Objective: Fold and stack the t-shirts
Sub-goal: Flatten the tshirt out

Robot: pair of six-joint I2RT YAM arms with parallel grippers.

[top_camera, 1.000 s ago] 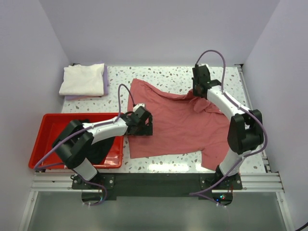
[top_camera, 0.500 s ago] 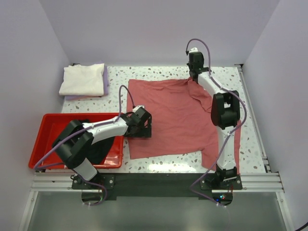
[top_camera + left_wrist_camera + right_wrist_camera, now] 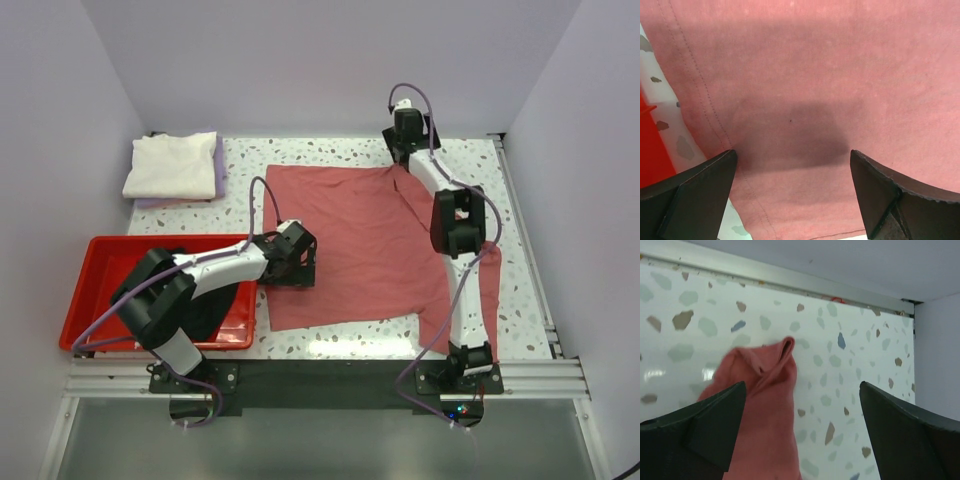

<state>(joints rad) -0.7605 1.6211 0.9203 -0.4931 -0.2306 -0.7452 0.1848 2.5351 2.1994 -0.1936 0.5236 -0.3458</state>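
A salmon t-shirt (image 3: 360,240) lies spread flat across the middle of the table. My left gripper (image 3: 303,258) rests low over its left hem, open, with only salmon cloth (image 3: 805,90) between the fingers. Open too, my right gripper (image 3: 403,158) is at the far edge above the shirt's bunched far-right corner (image 3: 771,385), which lies loose on the table. A folded cream t-shirt (image 3: 172,165) sits on a lavender one (image 3: 218,165) at the back left.
A red plastic tray (image 3: 100,262) stands at the near left, and my left arm reaches across it. Something dark (image 3: 215,308) lies in the tray, mostly hidden by the arm. A metal rail (image 3: 780,279) and the wall close the far edge just behind the right gripper.
The right gripper carried the shirt's corner toward the far edge, then opened and let it go. The shirt now lies flatter. The left arm has not moved.
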